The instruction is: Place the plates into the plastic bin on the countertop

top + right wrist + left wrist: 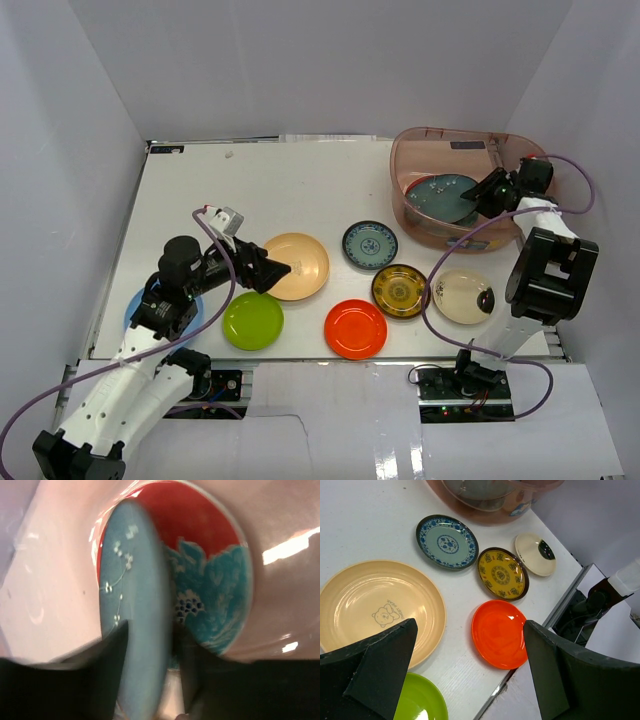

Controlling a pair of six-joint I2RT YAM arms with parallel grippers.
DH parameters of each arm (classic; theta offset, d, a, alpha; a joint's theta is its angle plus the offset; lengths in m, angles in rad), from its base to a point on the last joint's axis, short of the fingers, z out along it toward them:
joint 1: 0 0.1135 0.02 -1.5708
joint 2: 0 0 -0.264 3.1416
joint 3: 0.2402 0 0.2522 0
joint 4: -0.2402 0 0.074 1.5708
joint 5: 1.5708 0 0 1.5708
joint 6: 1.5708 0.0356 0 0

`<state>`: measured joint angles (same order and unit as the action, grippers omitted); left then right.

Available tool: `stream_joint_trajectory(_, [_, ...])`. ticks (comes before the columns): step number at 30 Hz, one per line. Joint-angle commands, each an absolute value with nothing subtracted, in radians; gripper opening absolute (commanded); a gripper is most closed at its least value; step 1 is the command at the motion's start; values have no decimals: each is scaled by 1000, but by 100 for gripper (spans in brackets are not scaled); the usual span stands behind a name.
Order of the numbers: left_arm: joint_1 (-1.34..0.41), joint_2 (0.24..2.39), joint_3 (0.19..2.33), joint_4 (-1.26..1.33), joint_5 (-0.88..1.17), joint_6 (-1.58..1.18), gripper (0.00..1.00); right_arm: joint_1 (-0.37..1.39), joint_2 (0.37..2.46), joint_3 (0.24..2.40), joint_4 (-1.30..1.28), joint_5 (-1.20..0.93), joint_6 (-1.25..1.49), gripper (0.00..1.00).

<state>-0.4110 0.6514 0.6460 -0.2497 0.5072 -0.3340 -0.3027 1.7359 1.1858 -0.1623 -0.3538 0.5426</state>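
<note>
Your left gripper (470,630) sits nearest the lens. Its black fingers (380,675) are spread wide and hold nothing. It hangs over the near part of the countertop (280,190), above the left edge of the tan plate (375,610).

The lime green plate (420,700) lies just below the left finger. Beyond these lie the blue-patterned plate (446,541), the brown-and-yellow plate (502,573) and the cream plate (532,555), all flat on the white surface and apart from one another. A light blue plate (135,305) lies partly hidden under your left arm.

Your right gripper (490,192) reaches into the plastic bin (450,131) at the far right corner. The dark teal plate (137,605) stands edge-on between its fingers in the wrist view. The picture is blurred, and I cannot tell whether the fingers pinch the rim or stand loose beside it. A round red-and-teal patterned face (210,580) shows behind that plate, against the bin's wall.
</note>
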Motion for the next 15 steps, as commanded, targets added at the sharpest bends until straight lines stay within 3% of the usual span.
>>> stream_joint_trajectory(1, [-417, 657, 660, -258, 494, -319, 98, -278, 1701, 1276, -106, -371, 525, 54])
stream_joint_trajectory(3, [-416, 660, 663, -259, 483, -318, 98, -268, 1686, 1290, -130, -299, 497, 86])
stream_joint_trajectory(5, [-417, 660, 663, -259, 462, -319, 98, -255, 1665, 1316, -199, -171, 463, 100])
stream_joint_trajectory(6, [-417, 661, 666, -259, 451, -319, 98, -247, 1655, 1345, -219, -125, 444, 90])
stream_joint_trajectory(11, [-417, 693, 716, -270, 391, -345, 98, -219, 1611, 1373, -264, 136, 374, 90])
stream_joint_trajectory(15, [-416, 704, 794, -272, 312, -364, 98, -212, 1603, 1370, -262, 143, 356, 90])
